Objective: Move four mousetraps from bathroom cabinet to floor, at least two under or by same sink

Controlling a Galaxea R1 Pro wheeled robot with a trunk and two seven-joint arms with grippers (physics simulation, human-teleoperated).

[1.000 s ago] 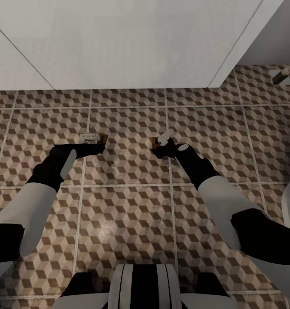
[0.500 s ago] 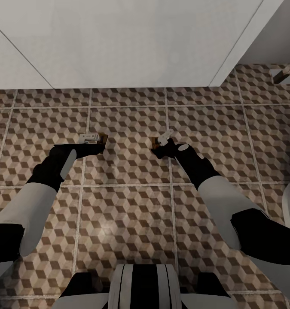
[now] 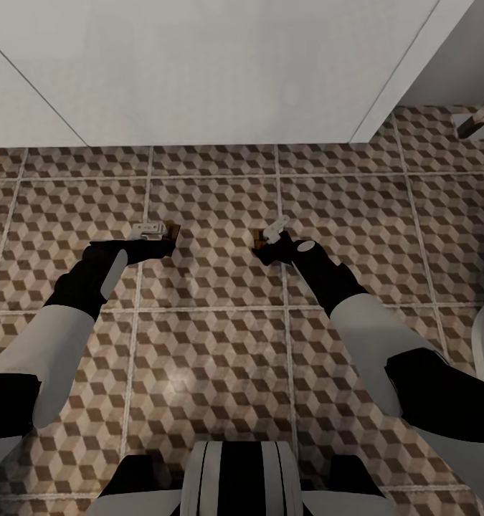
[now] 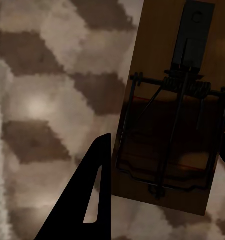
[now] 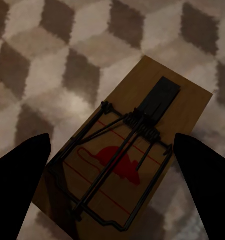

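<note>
You had both arms reaching down toward the bathroom floor, in front of a white panel.

Left gripper: low over the tiles, with a mousetrap at its tip. In the left wrist view that mousetrap sat between the dark fingers, one finger right beside its edge. I couldn't tell whether the fingers were clamped on it or just straddling it.

Right gripper: same picture. Its mousetrap showed as a brown sliver at the tip. In the right wrist view the second mousetrap, with a red mouse print, lay between the two fingers, which were closed on its edges, so they were gripping it.

Both mousetraps were near each other above the patterned tiles.
</note>
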